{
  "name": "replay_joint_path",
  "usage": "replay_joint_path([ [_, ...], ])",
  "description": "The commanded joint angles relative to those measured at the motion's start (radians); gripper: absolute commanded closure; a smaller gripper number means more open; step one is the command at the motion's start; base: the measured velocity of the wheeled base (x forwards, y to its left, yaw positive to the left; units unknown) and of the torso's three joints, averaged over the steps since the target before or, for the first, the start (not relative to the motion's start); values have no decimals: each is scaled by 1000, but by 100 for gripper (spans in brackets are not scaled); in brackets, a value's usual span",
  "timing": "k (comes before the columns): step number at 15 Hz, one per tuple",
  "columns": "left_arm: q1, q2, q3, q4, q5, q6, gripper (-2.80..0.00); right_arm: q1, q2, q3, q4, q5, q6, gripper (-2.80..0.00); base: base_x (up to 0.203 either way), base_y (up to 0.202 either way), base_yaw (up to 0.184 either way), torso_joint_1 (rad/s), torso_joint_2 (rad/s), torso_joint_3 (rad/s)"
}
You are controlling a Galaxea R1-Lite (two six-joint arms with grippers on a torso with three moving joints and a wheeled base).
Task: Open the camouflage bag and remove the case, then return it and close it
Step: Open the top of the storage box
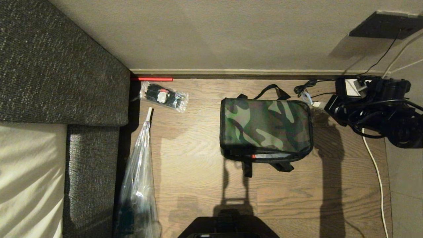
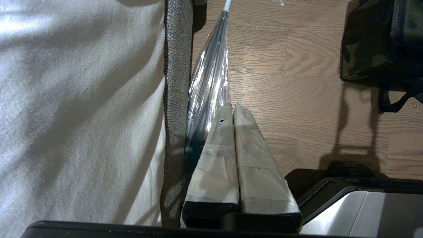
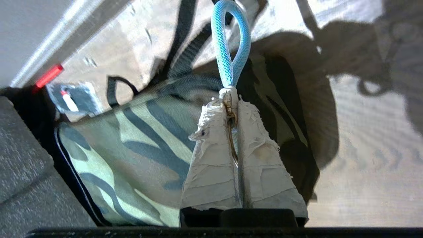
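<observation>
Beside the camouflage bag, unreadable packet label.

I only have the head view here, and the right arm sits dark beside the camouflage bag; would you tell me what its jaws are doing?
Observer: The right gripper is shut on a metal clip that carries a blue cord loop, over the camouflage bag.
Operator: Thanks. Is the left arm busy?
Observer: No. The left gripper is shut on nothing, above the floor beside a clear plastic umbrella.
Operator: What is next to that umbrella?
Observer: A bed with a pale sheet.
</observation>
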Motion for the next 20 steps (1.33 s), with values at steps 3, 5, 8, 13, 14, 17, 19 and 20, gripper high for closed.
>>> replay_joint_path([
  [3,0,0,0,0,0,0,0,0,1,-4,-26,4,4,0,0,0,0,0,0,0],
  [5,0,0,0,0,0,0,0,0,1,-14,-29,3,5,0,0,0,0,0,0,0],
  [8,0,0,0,0,0,0,0,6,1,-26,-29,3,4,0,0,0,0,0,0,0],
  [13,0,0,0,0,0,0,0,7,5,-46,-40,3,8,0,0,0,0,0,0,0],
  [14,0,0,0,0,0,0,0,6,5,-51,-42,6,8,0,0,0,0,0,0,0],
  [17,0,0,0,0,0,0,0,6,5,-59,-45,10,5,0,0,0,0,0,0,0],
  [19,0,0,0,0,0,0,0,6,5,-61,-74,9,4,0,0,0,0,0,0,0],
  [20,0,0,0,0,0,0,0,8,7,-62,-71,9,5,0,0,0,0,0,0,0],
])
